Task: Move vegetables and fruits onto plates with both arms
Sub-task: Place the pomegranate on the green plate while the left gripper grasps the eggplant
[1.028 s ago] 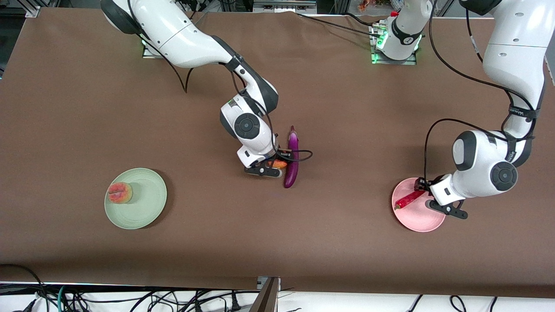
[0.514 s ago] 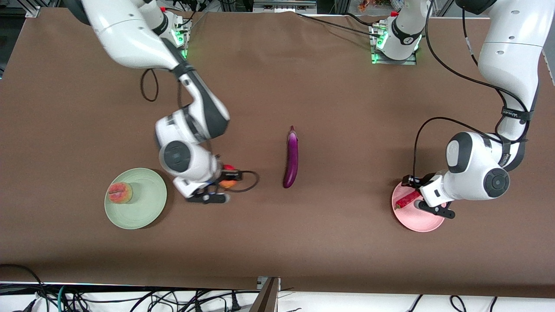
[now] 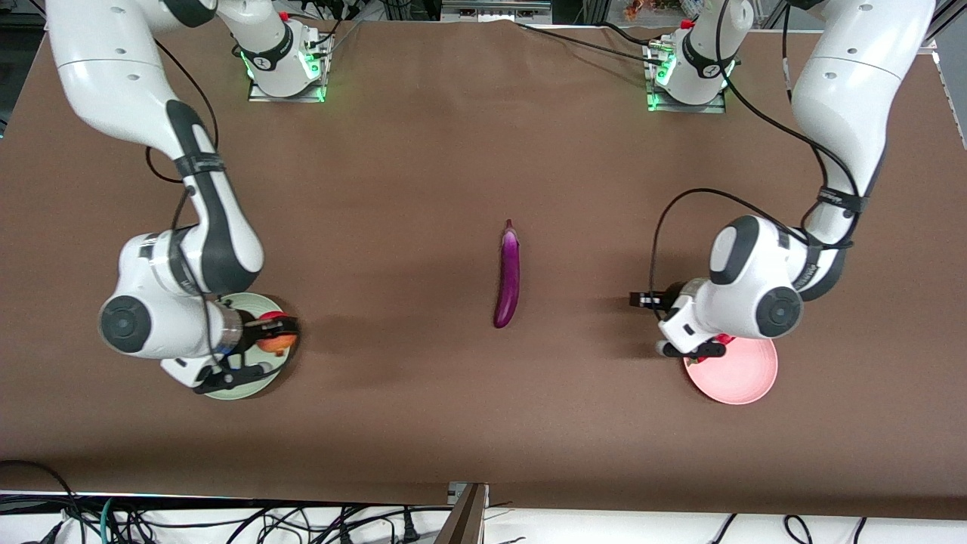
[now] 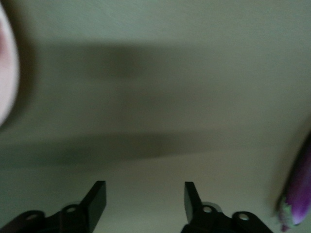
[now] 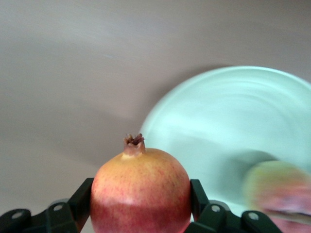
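Pomegranate point(image 5: 141, 191) clamped in right hand point(image 3: 261, 351) over green plate's point(image 5: 218, 121) rim, peach point(image 5: 279, 187) already on it. Left hand point(image 4: 145, 199) gapes empty, just beside pink plate point(image 3: 744, 374). Eggplant point(image 3: 508, 276) mid-desk. Risk: release at rim, fruit rolls off or bumps peach.

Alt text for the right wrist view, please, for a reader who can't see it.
The right gripper holds a pomegranate between its fingers, its crown pointing up, over the edge of the green plate. A blurred peach sits on that plate, with brown table around it.
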You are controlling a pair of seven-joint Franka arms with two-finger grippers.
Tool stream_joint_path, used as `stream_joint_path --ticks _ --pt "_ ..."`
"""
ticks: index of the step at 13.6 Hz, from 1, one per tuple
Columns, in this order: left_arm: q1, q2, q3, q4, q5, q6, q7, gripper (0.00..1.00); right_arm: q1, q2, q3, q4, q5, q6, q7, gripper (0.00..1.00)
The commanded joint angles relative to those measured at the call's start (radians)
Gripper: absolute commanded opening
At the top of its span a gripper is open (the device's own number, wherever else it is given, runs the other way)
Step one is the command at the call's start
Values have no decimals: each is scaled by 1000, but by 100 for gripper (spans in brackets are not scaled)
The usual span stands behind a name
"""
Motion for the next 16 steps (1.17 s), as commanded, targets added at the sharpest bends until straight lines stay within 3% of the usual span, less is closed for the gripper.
stream_joint_path --ticks 1,5,7,10,11,12,13,14,16 --pt "-81 -8 -5 -26 -7 38 -184 80 2 9 8 -14 -97 29 -23 32" --pt "-265 -5 1 -144 16 345 -578 82 2 44 -18 -23 -106 94 -25 32" --pt "-307 1 -1 -141 74 376 -703 84 2 53 -21 -37 -108 126 -23 33" --pt "-325 1 -4 -118 70 385 -780 87 2 58 -21 -61 -106 153 -23 33" --pt "-327 4 -5 -114 62 397 -788 87 2 59 -21 -63 -106 160 -23 42" --pt "-342 10 -4 -109 65 411 -824 87 -2 63 -21 -63 -97 161 -8 75" --pt "-377 18 -2 -102 76 439 -866 88 -15 66 -21 -61 -94 161 -9 100" --pt "-426 26 17 -103 79 468 -884 91 -18 64 -21 -52 -96 160 -25 100" --pt "-543 23 129 -103 140 491 -886 93 -17 41 -18 -42 -97 144 -26 100"
